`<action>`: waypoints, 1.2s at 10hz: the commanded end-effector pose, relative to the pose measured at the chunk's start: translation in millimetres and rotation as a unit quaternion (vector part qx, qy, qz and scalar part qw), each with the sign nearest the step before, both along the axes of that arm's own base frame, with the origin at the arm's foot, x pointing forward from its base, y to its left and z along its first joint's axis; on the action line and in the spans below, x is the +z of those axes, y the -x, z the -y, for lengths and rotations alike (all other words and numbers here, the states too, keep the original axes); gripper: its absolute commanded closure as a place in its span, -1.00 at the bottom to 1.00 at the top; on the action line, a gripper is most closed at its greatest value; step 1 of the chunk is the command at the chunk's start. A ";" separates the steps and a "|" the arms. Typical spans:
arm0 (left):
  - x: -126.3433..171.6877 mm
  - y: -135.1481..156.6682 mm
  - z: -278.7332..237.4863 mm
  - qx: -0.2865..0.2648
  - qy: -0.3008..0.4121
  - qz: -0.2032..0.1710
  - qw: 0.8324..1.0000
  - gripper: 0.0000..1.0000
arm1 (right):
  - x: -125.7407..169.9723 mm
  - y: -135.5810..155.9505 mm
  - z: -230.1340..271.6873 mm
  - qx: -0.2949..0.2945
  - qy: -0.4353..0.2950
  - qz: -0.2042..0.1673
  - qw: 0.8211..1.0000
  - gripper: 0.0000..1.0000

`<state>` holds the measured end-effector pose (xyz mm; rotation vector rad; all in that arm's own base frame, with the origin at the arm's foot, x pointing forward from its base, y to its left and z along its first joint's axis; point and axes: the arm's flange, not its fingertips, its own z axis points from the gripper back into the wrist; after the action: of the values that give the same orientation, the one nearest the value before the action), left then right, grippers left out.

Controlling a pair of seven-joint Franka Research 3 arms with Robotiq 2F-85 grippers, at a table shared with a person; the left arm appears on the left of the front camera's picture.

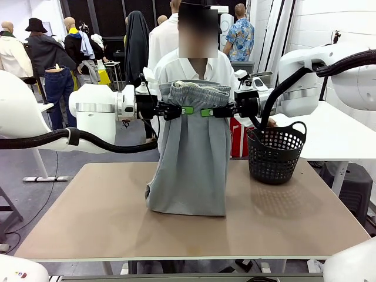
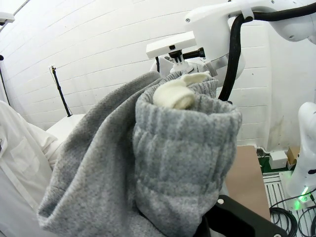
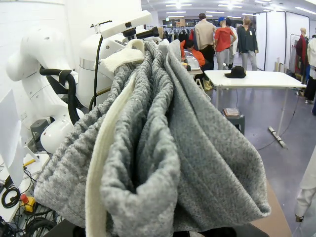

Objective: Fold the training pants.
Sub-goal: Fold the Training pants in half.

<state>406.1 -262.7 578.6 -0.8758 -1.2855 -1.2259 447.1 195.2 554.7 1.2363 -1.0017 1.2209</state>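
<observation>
Pants held up mid-frame, ready to be laid and folded.

Lower hem of the light grey jersey training pants (image 1: pixel 191 153) hangs clear of the tan table (image 1: pixel 88 223); above, left gripper (image 1: pixel 181 110) and right gripper (image 1: pixel 208 111) clamp the waistband; next, I judge, both lower together.

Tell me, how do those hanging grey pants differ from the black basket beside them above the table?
The training pants are soft grey cloth, while the basket is stiff black mesh with holes. The pants hang from the left gripper and right gripper, which pinch them near the waistband, whereas the basket is held by the person behind the table. The pants reach higher than the basket. Neither touches the table.
</observation>
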 end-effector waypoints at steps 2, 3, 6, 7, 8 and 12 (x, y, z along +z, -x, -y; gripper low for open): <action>1.8 0.3 -0.5 0.001 0.001 0.002 1.000 1.00 | 0.4 0.1 -0.5 -0.001 -0.005 -0.002 1.000 1.00; 1.8 0.3 -0.5 0.001 0.001 0.002 1.000 1.00 | 0.4 0.1 -0.5 -0.001 -0.005 -0.002 1.000 1.00; 0.0 0.0 0.0 0.000 0.000 0.000 1.000 1.00 | 0.4 0.1 -0.5 -0.001 -0.005 -0.002 1.000 1.00; 1.3 -6.6 -0.5 -0.003 -0.002 0.002 1.000 1.00 | 0.0 0.0 0.0 0.000 0.000 0.000 1.000 1.00; 3.6 -15.3 -1.6 -0.002 -0.007 0.007 1.000 1.00 | 7.7 -11.5 -2.9 0.000 0.006 0.005 1.000 1.00; 9.9 -60.6 -1.6 0.004 -0.002 0.024 1.000 1.00 | 29.8 -42.0 -10.2 -0.021 0.024 0.057 0.998 1.00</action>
<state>446.6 -260.3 587.7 -0.8691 -1.3070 -1.2272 476.4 198.2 574.9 1.1601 -1.0511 1.2459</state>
